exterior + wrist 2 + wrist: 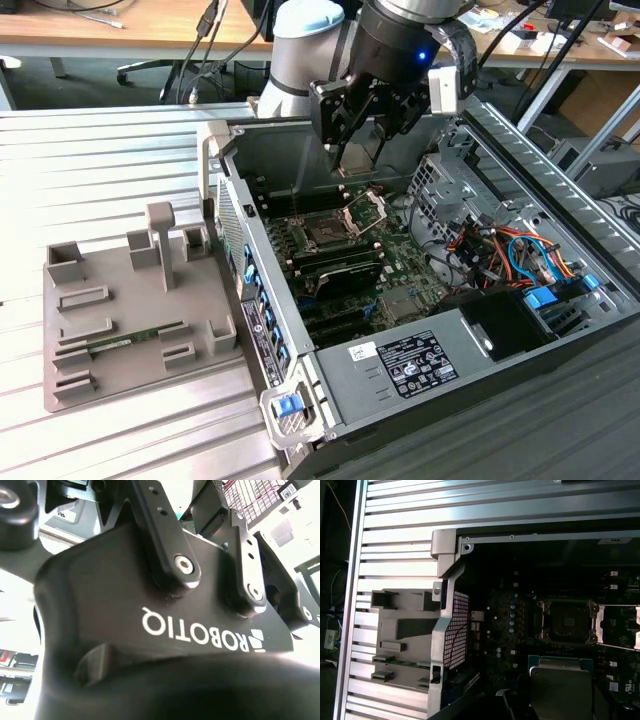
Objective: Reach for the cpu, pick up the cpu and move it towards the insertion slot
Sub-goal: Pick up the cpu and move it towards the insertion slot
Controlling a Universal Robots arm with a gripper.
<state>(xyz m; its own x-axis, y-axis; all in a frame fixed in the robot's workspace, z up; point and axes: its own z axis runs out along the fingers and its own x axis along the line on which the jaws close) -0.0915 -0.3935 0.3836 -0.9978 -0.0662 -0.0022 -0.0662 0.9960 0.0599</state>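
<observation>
In the first wrist view the cpu [561, 686] shows its pale silver top and thin rim, large and close, hanging over the motherboard with a dark finger [506, 700] at its edge. The gripper [361, 158] hovers inside the open computer case, above and just behind the insertion slot [325, 233], and is shut on the cpu. The insertion slot [567, 622] is a dark square socket with its silver clamp frame [366, 211] swung open. The gripper's black housing [150, 610] and finger links are seen close up in the second wrist view.
A grey plastic tray [110, 370] lies on the ribbed metal table at the exterior view's left, with a green memory stick [132, 340] in one recess. Case walls [235, 215], drive cage [440, 185] and coloured cables [510, 250] surround the motherboard.
</observation>
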